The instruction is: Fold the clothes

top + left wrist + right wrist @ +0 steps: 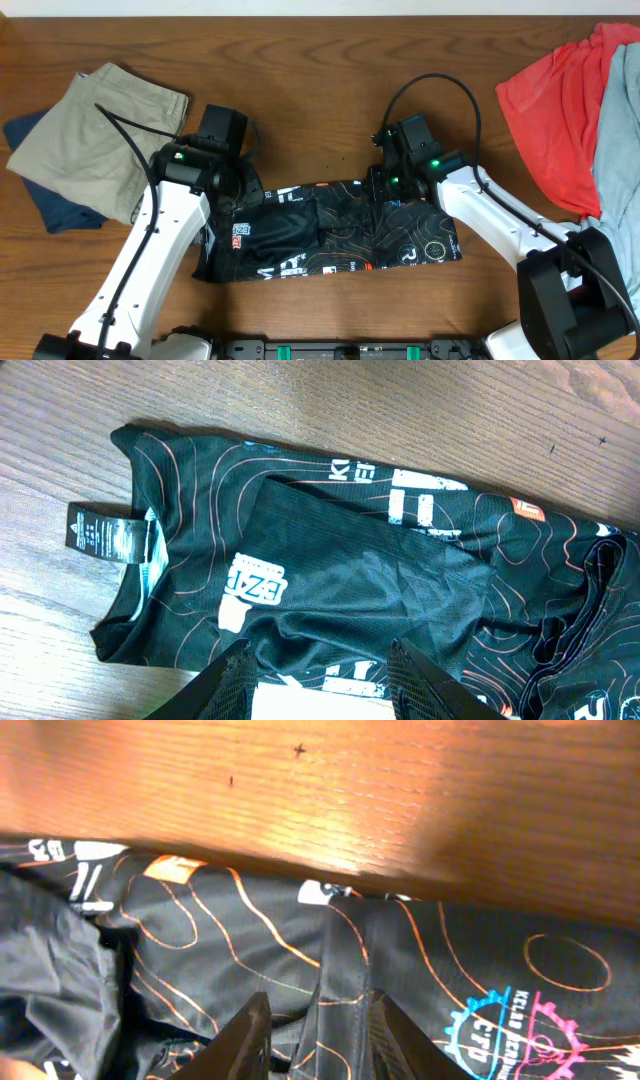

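Overhead, the left arm (150,260) and right arm (490,210) are covering parts of the black jersey (320,228), whose white lettering (283,268) is showing too small to read. The khaki shorts (100,130) are hiding most of a navy garment (60,210). The picture's right edge is cutting off the red shirt (550,100) and a grey-blue cloth (620,120). In the right wrist view the bottom edge is cropping a round logo (515,1030).

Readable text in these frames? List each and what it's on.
"EZ": rotated white logo, only partly legible, on the black jersey with orange contour lines.
"K": cut-off white block lettering, same jersey.
Black neck tag: print too small to read.
Round gear logo: lettering blurred.
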`<control>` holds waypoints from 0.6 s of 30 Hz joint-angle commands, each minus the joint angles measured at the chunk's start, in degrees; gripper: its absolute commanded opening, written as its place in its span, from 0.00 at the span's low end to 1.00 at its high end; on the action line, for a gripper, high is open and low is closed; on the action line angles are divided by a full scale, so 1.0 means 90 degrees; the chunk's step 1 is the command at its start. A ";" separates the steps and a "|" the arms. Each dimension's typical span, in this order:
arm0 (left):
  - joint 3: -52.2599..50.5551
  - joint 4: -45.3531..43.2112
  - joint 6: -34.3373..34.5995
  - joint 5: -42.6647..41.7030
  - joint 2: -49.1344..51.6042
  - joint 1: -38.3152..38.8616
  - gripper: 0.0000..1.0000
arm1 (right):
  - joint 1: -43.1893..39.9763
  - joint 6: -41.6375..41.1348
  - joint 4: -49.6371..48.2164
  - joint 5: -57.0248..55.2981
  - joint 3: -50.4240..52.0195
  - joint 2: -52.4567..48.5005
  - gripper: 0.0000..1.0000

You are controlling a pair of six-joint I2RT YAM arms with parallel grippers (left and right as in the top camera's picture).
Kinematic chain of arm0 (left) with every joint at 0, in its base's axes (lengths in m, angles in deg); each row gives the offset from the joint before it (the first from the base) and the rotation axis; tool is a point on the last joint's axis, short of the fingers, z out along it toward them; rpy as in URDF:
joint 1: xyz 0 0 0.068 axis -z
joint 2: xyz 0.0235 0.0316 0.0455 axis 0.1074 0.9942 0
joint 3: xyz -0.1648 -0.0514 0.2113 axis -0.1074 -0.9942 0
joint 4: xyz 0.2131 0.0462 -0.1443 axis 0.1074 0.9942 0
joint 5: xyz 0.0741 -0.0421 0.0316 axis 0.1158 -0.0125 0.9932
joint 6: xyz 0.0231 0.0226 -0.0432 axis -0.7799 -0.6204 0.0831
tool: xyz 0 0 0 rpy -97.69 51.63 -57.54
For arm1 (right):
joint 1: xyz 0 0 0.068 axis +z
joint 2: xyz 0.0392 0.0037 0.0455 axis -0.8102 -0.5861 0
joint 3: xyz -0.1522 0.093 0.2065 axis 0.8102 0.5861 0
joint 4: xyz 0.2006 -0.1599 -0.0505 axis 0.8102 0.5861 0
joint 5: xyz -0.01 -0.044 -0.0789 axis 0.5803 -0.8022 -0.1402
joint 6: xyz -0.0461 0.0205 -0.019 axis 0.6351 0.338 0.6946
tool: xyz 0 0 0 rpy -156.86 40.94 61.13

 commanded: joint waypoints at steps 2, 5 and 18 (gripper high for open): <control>0.0002 0.0075 -0.0044 0.0199 -0.0010 -0.0022 0.45 | -0.0066 0.0294 0.0182 0.0155 -0.0097 0.0027 0.33; 0.0002 0.0192 -0.0044 0.0483 -0.0010 -0.0022 0.50 | -0.0172 0.0294 0.0391 0.0061 -0.0097 0.0223 0.34; -0.0563 0.0323 -0.0826 0.0597 0.0185 -0.0539 0.74 | -0.1083 0.0289 0.2550 -0.1185 -0.0097 0.1460 0.42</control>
